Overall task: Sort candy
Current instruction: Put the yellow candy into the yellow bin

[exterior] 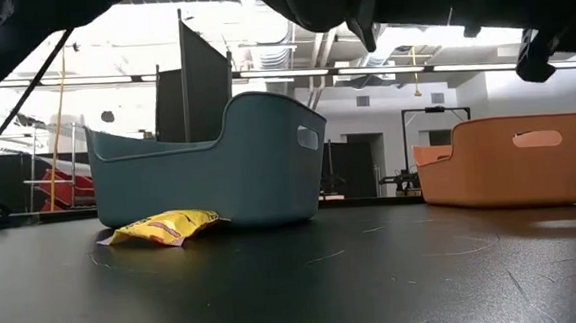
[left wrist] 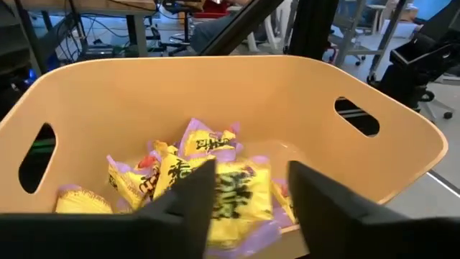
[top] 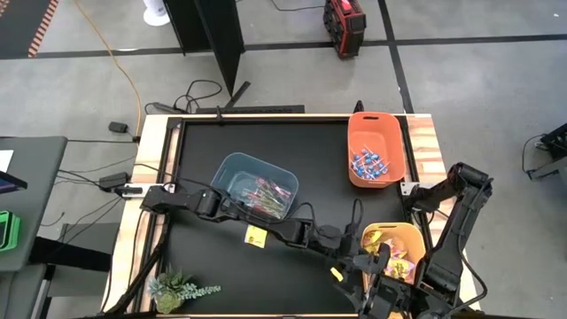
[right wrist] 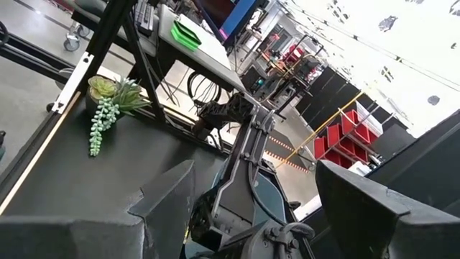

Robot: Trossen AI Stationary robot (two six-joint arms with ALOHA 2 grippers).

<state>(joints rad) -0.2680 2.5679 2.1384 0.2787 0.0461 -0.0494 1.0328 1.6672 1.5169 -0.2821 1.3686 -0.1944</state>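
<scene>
My left gripper (top: pixel 383 257) hangs over the yellow bin (top: pixel 409 232) at the table's near right. It is opening over a yellow square packet with black print (left wrist: pixel 241 191), above several like packets (left wrist: pixel 205 144) lying in the bin. Another yellow packet (top: pixel 256 236) lies flat on the black table beside the blue-grey bin (top: pixel 257 184); it also shows in the low view (exterior: pixel 162 227). Pinkish sticks (top: pixel 270 193) lie in the blue-grey bin. Blue lollipops (top: pixel 370 165) lie in the orange bin (top: pixel 376 133). My right gripper (right wrist: pixel 251 208) is open and empty at the near edge. The fingers point out across the table.
A small green plant (top: pixel 177 289) sits at the table's near left corner. The left arm (top: pixel 221 206) stretches across the table past the blue-grey bin. The right arm (top: pixel 456 221) stands folded at the right edge beside the yellow bin.
</scene>
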